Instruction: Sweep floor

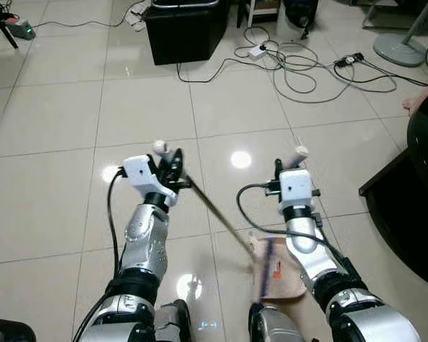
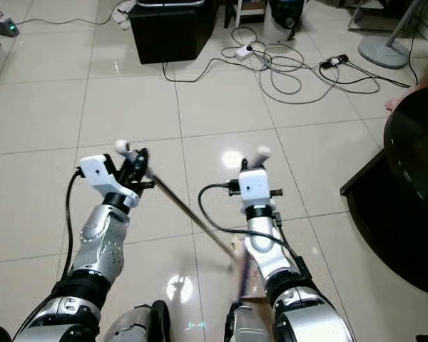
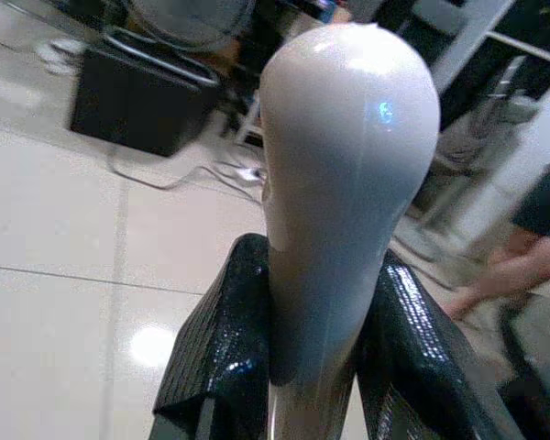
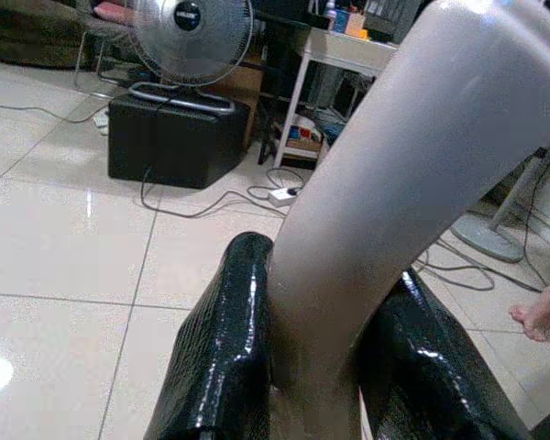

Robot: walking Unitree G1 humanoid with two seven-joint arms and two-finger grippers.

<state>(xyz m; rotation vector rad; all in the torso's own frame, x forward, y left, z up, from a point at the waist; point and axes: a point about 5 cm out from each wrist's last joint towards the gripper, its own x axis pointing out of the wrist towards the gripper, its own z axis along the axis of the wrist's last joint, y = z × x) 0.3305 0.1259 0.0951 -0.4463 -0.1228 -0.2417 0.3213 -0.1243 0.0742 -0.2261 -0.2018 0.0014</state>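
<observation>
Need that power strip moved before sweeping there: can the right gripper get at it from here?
Probably not: the right gripper is shut on a white handle, and the power strip lies well ahead among tangled cables.

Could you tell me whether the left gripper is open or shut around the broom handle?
Shut. In the left wrist view both black fingers press against the white handle, and the head views show the left gripper holding the broom's thin shaft.

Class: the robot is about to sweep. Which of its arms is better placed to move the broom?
Left. The left tool grips the broom handle, which slants down to the floor. The right tool grips another pale handle.
</observation>
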